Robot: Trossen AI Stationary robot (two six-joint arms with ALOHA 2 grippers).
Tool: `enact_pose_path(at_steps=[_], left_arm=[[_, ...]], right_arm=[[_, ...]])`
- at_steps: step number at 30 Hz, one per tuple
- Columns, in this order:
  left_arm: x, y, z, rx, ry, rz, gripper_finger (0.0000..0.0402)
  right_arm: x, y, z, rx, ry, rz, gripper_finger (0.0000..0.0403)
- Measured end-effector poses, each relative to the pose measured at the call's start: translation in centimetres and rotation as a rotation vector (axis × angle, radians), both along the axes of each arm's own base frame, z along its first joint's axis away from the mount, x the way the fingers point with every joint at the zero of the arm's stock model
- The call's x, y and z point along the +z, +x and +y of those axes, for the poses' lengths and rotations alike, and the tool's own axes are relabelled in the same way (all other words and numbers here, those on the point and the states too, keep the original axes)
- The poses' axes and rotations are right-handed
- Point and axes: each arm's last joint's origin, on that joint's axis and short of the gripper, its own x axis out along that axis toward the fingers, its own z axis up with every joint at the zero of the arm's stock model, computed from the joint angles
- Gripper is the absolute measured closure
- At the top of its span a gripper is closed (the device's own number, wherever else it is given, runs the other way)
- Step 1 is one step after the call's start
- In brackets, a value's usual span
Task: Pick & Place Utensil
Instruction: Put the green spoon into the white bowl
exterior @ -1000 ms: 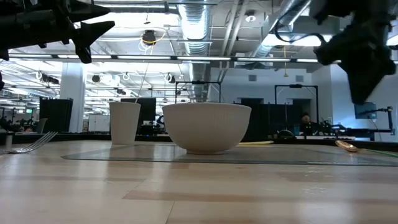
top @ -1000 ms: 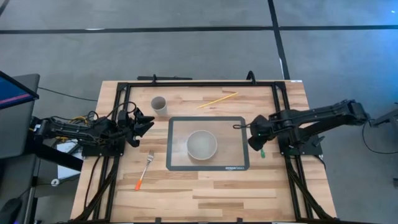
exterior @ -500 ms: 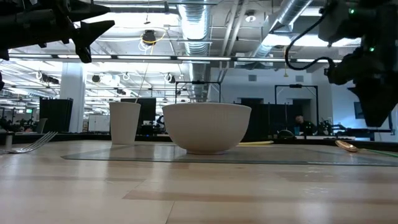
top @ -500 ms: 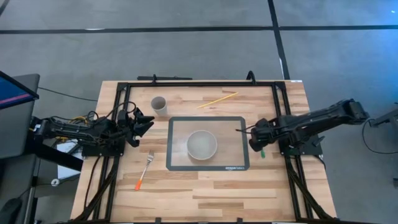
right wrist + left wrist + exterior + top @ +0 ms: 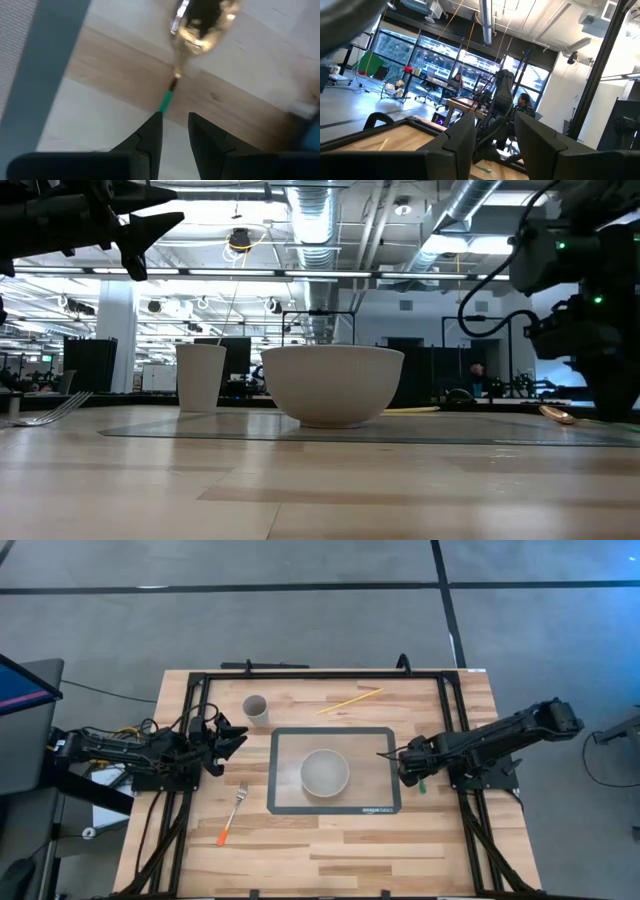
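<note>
The left end effector (image 5: 232, 737) hangs open at nine o'clock, waiting. The right end effector (image 5: 174, 131), fingers narrowly parted, sits low over the green-handled spoon (image 5: 192, 37) on the counter (image 5: 330, 850) at three o'clock, just off the mat (image 5: 285, 802). The thin handle could slip or skid sideways if the fingers close off-centre. The mat edge and the frame rail (image 5: 470, 820) crowd it; open room lies toward five o'clock.

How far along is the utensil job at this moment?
Nothing is placed yet: the bowl on the mat looks empty and the fork lies untouched. In hand: the right gripper, jaws open, is low over the green-handled spoon beside the mat. Left: grasp, lift, place. The left gripper waits near the cup.
</note>
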Motion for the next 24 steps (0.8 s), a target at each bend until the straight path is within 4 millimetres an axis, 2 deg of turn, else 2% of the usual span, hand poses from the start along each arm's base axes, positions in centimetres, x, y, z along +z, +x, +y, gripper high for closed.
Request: enact_pose_path(at_steps=[9,19,24], left_arm=[[0.0,0.0,0.0,0.000,0.000,-0.002,0.0262],[0.0,0.0,0.0,0.000,-0.001,-0.003,0.0262],[0.0,0.0,0.0,0.000,0.000,-0.004,0.0262]], right_arm=[[-0.7,0.6,0.1,0.016,-0.007,0.006,0.0316],[0.7,0.0,0.1,0.014,0.040,-0.106,0.0316],[1.2,-0.1,0.1,-0.045,0.044,-0.148,0.0316]])
